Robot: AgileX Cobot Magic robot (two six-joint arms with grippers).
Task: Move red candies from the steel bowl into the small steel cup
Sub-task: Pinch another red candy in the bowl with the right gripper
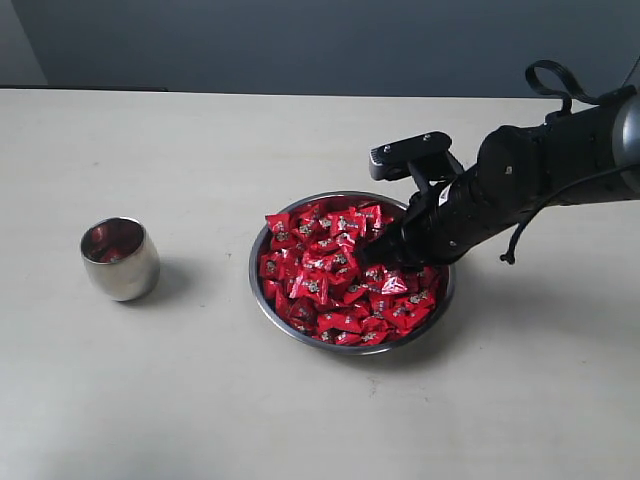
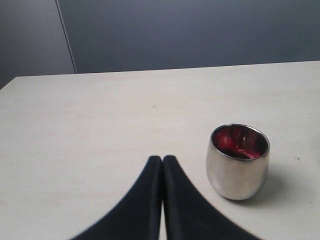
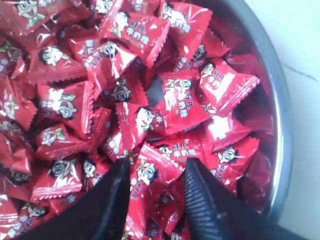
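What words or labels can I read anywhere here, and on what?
Candies: pale characters beside a cartoon face on each red wrapper, too blurred to quote.
Bowl, cup, table: no text visible.

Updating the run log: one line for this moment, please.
right gripper: fingers open, down among red candies in steel bowl | left gripper: shut, near small steel cup
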